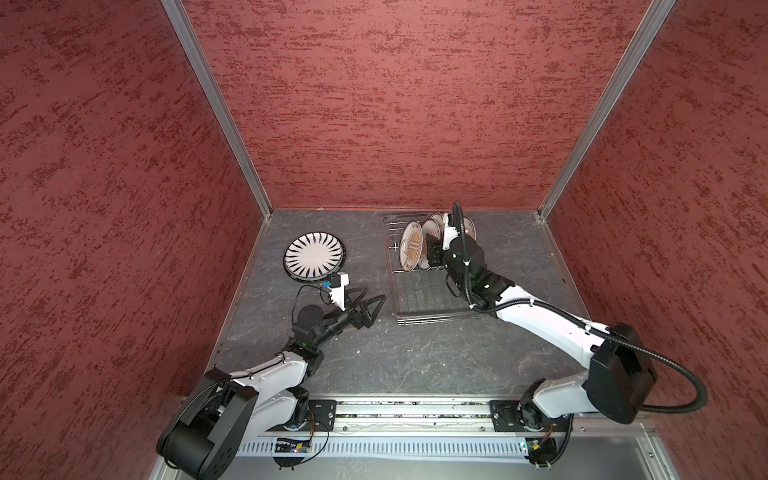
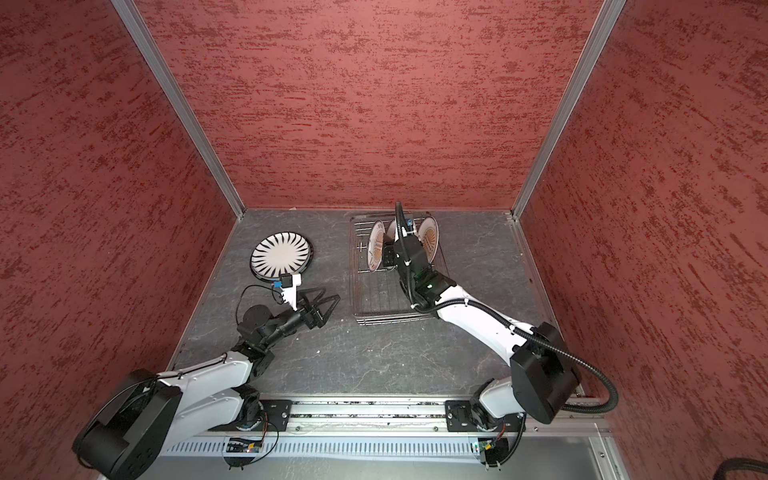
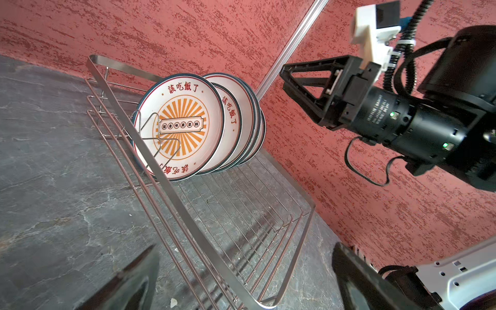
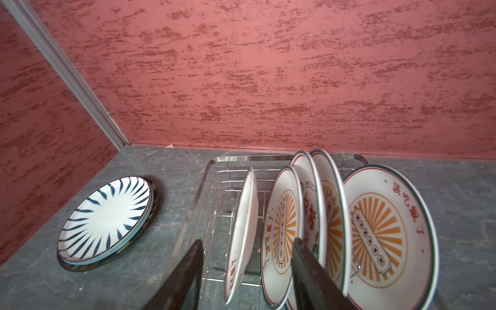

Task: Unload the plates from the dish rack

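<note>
Grey, marbled tabletop is carrying the dish rack, with five plates standing on edge at its far end. Red characters 該吃飯了 are showing on the front plate's rim, around an orange sunburst; its centre label is too small to read. Over these plates the right gripper is hovering, fingers standing apart and clamping none. Left of the rack, the left gripper is hanging with fingers spread wide, near a black-striped plate lying flat. Mottled red walls are enclosing everything.
</note>
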Controlling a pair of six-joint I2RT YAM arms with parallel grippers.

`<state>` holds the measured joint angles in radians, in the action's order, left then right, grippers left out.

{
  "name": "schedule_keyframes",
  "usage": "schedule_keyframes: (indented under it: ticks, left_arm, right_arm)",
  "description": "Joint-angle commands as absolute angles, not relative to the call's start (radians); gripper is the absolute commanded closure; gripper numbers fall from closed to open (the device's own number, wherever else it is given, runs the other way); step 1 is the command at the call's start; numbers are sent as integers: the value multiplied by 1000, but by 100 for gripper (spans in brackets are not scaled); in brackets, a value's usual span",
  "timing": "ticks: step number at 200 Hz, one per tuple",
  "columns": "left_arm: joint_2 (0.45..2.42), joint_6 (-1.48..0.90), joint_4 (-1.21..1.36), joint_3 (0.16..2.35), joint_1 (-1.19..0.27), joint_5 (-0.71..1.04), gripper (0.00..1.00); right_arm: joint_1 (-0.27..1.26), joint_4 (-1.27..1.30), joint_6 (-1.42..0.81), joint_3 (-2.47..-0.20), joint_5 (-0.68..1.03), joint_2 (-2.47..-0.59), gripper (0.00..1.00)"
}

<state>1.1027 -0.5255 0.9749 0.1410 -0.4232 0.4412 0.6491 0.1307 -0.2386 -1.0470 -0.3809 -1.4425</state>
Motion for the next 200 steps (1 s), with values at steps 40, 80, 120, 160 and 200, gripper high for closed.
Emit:
schedule_keyframes:
  ticks: [40,80,120,160,200]
  left_arm:
    - [1132,-469,959,180,-467,402,1]
    - [1137,-459,955,193,-474,430,1]
    - [1139,-462,950,196,-483,419,0]
    - [1133,-459,953,191,-487,416,1]
    - [1135,-453,939,196,-491,401,1]
  right_arm:
    - [571,-54,-252,-1182,-330,-1523,66]
    - [530,-163,-250,-1275,-319,-1586,72]
    - [515,-223,-246,-1328,-327,-1630,75]
    - [515,-253,-239,-1367,-387,-1678,79]
    - [518,-284,-252,-1405,-446,-1732,81]
